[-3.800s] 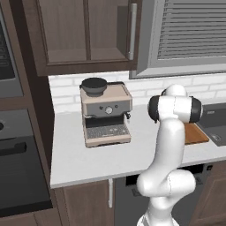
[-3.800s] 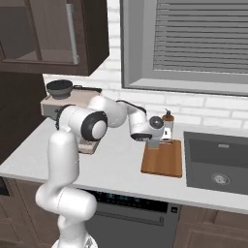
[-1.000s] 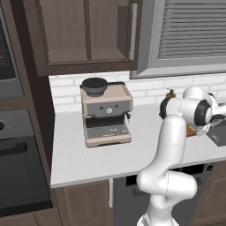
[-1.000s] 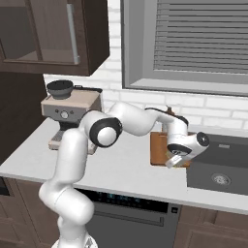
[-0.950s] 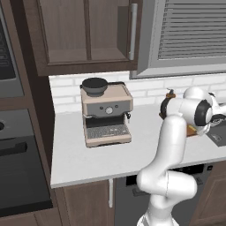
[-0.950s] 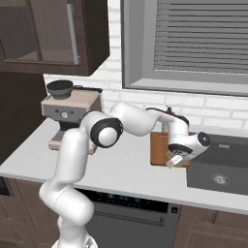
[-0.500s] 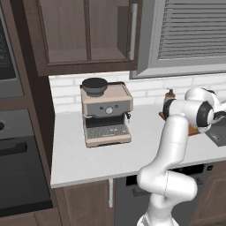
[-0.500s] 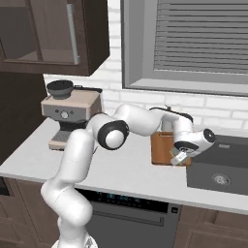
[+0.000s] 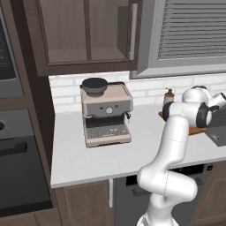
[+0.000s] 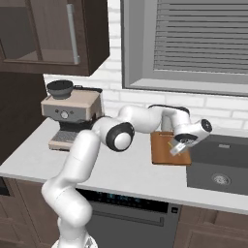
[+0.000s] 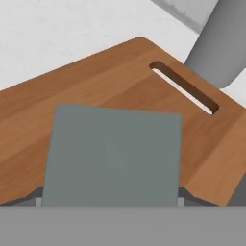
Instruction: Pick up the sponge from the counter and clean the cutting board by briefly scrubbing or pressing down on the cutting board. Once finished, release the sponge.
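Observation:
The reddish-brown cutting board (image 10: pixel 162 151) lies on the light counter (image 10: pixel 123 170) just left of the sink. My gripper (image 10: pixel 178 147) hangs over the board's right edge, shut on the sponge (image 10: pixel 174 150). In the hand view the sponge's grey-green face (image 11: pixel 113 156) sits close over the board (image 11: pixel 91 84), near its handle slot (image 11: pixel 182 86). Whether the sponge touches the wood I cannot tell. The sponge hides the fingertips in that view. In the left base view my own arm covers the hand, and a strip of the board (image 9: pixel 197 130) shows beyond it.
A dark sink basin (image 10: pixel 218 167) lies right of the board. A soap dispenser (image 9: pixel 169 95) stands by the back wall behind the board, and a grey cylinder (image 11: pixel 218 45) rises near the slot. The coffee machine (image 10: pixel 72 118) stands at the counter's left.
The hand with the sponge has swept from the board's back left part across to its right edge by the sink. Over the last half second it shifted only slightly.

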You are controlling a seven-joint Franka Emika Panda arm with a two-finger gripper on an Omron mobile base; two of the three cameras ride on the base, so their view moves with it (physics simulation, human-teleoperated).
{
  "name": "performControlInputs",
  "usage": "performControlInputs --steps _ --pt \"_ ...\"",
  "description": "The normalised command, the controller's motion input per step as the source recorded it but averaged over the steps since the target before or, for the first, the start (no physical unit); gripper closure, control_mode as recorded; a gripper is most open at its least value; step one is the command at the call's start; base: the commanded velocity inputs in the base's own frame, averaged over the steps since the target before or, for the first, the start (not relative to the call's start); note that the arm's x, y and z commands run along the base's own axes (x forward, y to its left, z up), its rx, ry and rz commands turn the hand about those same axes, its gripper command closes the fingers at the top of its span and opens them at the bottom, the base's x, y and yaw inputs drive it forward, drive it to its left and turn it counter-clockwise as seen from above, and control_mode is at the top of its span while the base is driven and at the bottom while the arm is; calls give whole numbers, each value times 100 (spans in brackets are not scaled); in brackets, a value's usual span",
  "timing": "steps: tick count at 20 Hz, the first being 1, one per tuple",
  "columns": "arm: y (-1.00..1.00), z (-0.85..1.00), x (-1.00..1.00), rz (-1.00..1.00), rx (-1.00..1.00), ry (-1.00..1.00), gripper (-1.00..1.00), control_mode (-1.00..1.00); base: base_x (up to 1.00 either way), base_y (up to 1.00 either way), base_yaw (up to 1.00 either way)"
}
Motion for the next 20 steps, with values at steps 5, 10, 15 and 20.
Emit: performControlInputs --steps 5,10,15,20 --pt "7 0 63 5 0 0 100 -100 0 0 0" --pt "0 0 74 3 0 0 100 -100 0 0 0" --pt "0 -2 36 5 0 0 100 -100 0 0 0" --pt "0 -19 -85 16 0 0 100 -100 0 0 0"
